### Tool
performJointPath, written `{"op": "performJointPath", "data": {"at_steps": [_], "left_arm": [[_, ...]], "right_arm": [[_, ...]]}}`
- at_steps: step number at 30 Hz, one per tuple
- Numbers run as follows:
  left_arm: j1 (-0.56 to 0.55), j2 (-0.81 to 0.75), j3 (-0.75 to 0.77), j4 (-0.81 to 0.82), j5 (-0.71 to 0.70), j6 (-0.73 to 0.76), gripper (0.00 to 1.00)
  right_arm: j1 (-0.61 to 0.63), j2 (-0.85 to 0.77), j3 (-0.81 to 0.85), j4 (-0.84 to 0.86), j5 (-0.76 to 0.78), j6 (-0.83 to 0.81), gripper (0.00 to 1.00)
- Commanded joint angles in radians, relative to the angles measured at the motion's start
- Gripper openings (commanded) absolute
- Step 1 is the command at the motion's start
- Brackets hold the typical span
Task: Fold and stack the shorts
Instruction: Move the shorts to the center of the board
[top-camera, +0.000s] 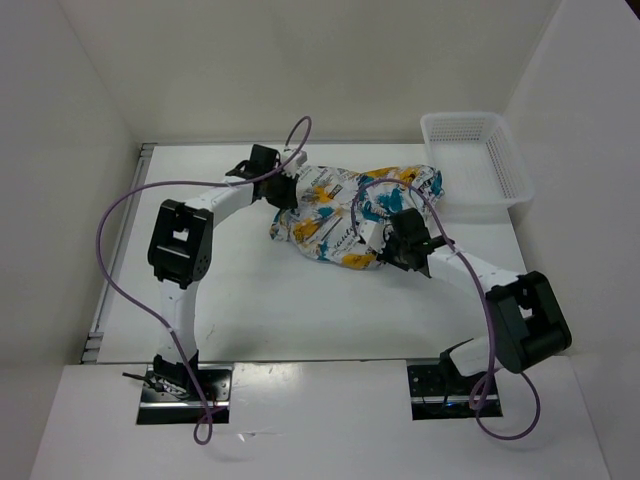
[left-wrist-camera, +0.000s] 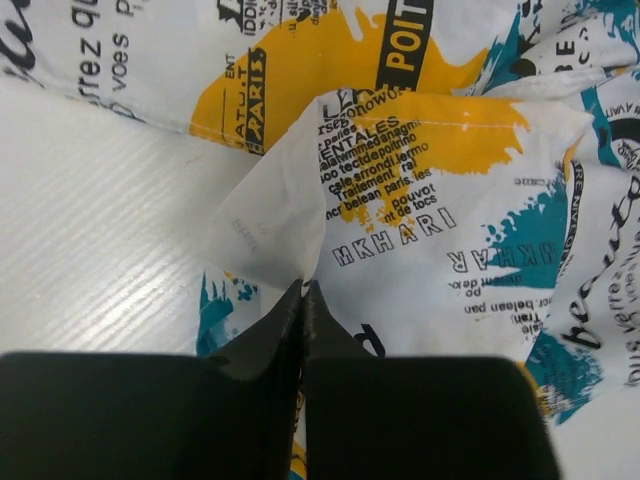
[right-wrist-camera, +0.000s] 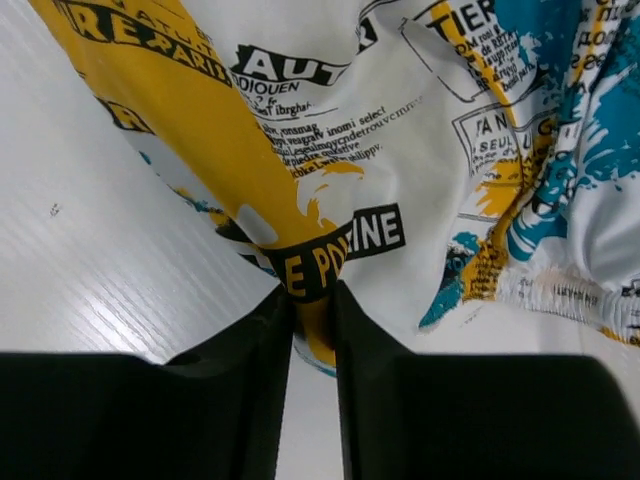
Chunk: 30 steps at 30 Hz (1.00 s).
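Note:
The shorts (top-camera: 335, 215) lie bunched in a crumpled heap at the middle of the white table, white fabric printed in teal, orange-yellow and black. My left gripper (top-camera: 283, 187) is at the heap's upper left edge. In the left wrist view it (left-wrist-camera: 303, 288) is shut on a thin fold of the shorts (left-wrist-camera: 420, 190). My right gripper (top-camera: 388, 252) is at the heap's lower right edge. In the right wrist view it (right-wrist-camera: 313, 292) is closing on a bunched fold of the shorts (right-wrist-camera: 330, 150), with fabric pinched between the fingers.
A white plastic mesh basket (top-camera: 478, 155) stands at the back right of the table, just right of the heap. Purple cables loop over both arms. White walls close in the table on the left, back and right.

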Motion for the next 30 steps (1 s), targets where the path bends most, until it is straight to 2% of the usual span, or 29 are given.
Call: {"op": "performJointPath", "data": {"at_steps": [1, 3, 4, 5, 8, 13, 19, 23, 26, 30], "left_arm": [[-0.007, -0.004, 0.046, 0.040, 0.004, 0.005, 0.00], [-0.007, -0.041, 0.046, 0.040, 0.004, 0.005, 0.00], [0.004, -0.074, 0.060, 0.031, -0.005, 0.005, 0.00], [0.004, -0.094, 0.078, 0.017, -0.005, 0.005, 0.00], [0.042, -0.186, 0.144, -0.052, -0.005, 0.005, 0.00], [0.157, -0.374, 0.244, -0.201, -0.005, 0.005, 0.00], [0.258, -0.640, 0.253, -0.224, -0.071, 0.005, 0.00], [0.306, -0.800, 0.229, -0.233, -0.100, 0.005, 0.00], [0.315, -0.944, 0.172, -0.219, -0.152, 0.005, 0.00], [0.335, -1.151, 0.080, -0.158, -0.171, 0.005, 0.00]], "right_arm": [[-0.005, 0.018, -0.011, 0.082, -0.019, 0.016, 0.23], [-0.005, 0.018, -0.002, 0.100, -0.007, 0.016, 0.11], [-0.005, 0.018, 0.028, 0.100, -0.007, 0.005, 0.02], [-0.005, 0.018, 0.045, 0.100, -0.007, 0.005, 0.00], [-0.016, 0.008, 0.146, 0.070, -0.033, 0.019, 0.00], [-0.070, 0.008, 0.487, -0.041, -0.081, 0.094, 0.00], [-0.091, 0.028, 0.875, -0.119, -0.090, 0.157, 0.00], [-0.091, 0.028, 1.100, -0.186, -0.166, 0.212, 0.00], [-0.091, -0.007, 1.125, -0.252, -0.226, 0.212, 0.00], [-0.091, -0.100, 1.135, -0.373, -0.433, 0.187, 0.00]]}}
